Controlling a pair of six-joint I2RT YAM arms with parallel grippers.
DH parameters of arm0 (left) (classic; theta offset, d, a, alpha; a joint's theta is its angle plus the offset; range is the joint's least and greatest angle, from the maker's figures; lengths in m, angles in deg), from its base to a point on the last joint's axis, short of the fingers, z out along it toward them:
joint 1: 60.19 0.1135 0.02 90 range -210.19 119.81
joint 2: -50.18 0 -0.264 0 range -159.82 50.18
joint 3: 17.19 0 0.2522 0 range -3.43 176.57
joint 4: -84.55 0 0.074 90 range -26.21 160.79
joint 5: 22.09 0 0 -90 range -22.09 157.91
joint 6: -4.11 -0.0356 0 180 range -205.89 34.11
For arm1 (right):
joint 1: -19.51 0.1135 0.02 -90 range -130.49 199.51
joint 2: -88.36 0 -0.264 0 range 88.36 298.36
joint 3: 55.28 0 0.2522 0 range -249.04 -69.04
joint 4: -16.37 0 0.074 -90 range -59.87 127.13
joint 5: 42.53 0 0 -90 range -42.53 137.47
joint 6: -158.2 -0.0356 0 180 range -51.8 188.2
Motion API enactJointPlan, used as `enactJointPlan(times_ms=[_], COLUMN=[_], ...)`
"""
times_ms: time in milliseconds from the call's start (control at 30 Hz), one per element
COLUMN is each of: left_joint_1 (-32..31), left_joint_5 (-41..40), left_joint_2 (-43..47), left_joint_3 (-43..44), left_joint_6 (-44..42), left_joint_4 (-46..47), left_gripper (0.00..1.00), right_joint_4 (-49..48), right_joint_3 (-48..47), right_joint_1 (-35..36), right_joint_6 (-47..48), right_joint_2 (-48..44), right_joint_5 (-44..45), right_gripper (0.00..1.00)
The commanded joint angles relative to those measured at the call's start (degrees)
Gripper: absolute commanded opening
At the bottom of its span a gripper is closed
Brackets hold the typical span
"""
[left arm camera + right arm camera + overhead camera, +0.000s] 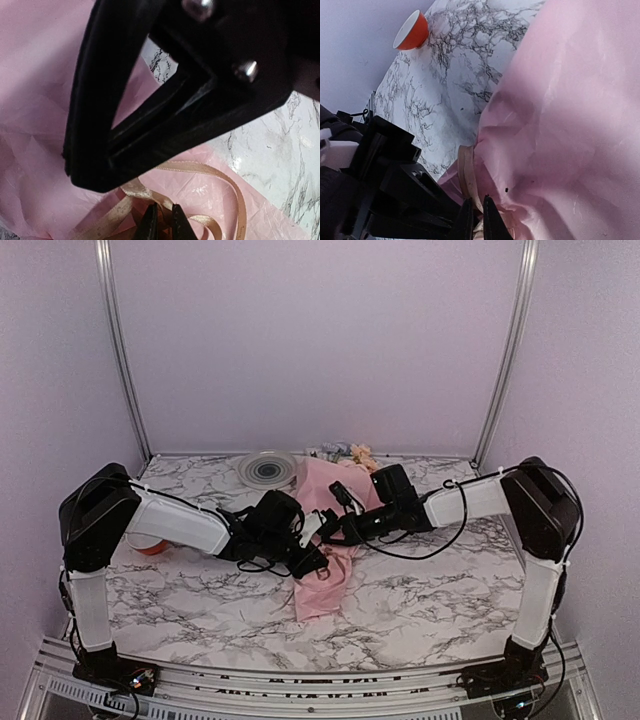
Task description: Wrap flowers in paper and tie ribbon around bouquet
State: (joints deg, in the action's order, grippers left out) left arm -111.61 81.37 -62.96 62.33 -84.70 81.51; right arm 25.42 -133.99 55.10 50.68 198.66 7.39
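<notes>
Top external: bouquet (325, 585) runs from far edge (bare table (450, 590) flanking).

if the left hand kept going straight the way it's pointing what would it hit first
The left hand meets the ribbon at its tips first, then probably the right hand just beyond; depth unclear.

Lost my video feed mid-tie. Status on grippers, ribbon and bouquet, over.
Both nipping the ribbon, left gripper and right gripper near shut. Wrapped bouquet lies beneath them. Grippers crowd each other, nothing else obstructing.
</notes>
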Motion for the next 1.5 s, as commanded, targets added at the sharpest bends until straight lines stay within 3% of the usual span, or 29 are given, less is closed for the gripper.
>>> enactJointPlan(times_ms=[0,500,700,1067,1367,1467], left_joint_1=[0.28,0.35,0.75,1.82,1.85,1.85], left_joint_5=[0.73,0.58,0.32,2.63,2.62,3.25], left_joint_2=[1.38,1.00,1.99,2.94,3.38,3.67], left_joint_3=[-0.72,-0.54,-1.26,-2.38,-2.83,-2.83], left_joint_6=[0.00,-0.09,0.64,2.95,2.87,2.57], left_joint_4=[1.30,1.76,2.58,5.48,5.67,5.71], left_gripper=[0.11,0.01,0.00,0.00,0.00,0.00], right_joint_4=[2.14,3.50,4.39,2.96,2.95,2.95], right_joint_3=[-1.48,1.86,7.42,10.45,10.51,10.59], right_joint_1=[1.19,-0.44,-0.28,2.73,2.90,2.90], right_joint_6=[1.73,1.72,0.71,-1.13,-0.94,-0.80], right_joint_2=[3.33,-3.59,-9.32,-7.24,-5.30,-5.49], right_joint_5=[-3.39,-0.09,6.72,9.64,9.21,9.16], right_gripper=[0.08,0.13,0.16,0.27,0.16,0.07])
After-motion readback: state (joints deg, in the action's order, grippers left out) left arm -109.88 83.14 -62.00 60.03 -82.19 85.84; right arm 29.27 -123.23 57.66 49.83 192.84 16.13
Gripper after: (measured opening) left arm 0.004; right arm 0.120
